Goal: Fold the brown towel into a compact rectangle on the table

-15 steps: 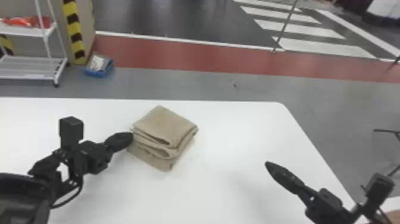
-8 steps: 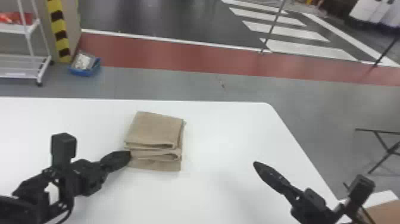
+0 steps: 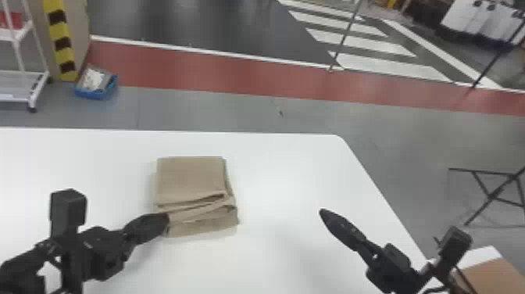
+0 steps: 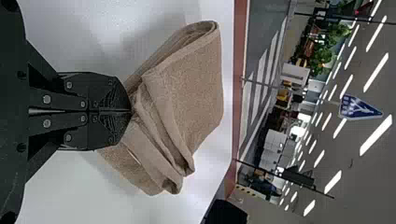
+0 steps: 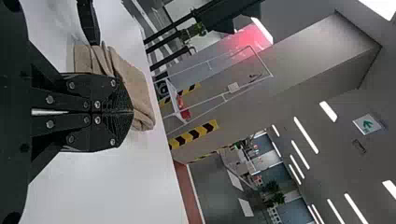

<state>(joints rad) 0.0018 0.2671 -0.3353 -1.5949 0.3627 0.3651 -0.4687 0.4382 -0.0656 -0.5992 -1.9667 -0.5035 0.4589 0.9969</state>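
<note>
Head view: the folded brown towel point(image 3: 190, 176) lies at 8 o'clock on the tabletop point(image 3: 273, 254), touched near its 7 o'clock corner by the left gripper point(image 4: 130, 111), whose clenched jaws should nudge low and gently, squaring layers; the right gripper point(image 5: 132, 112), also clenched, is near 4 o'clock.

Bright light, soft shadows

The bench point(image 3: 281, 176) is bright, with faint, diffuse shadows on its top. High beyond it, ceiling lights point(image 4: 376, 72) glare white; also past it, a red glow point(image 5: 250, 41) spreads.
</note>
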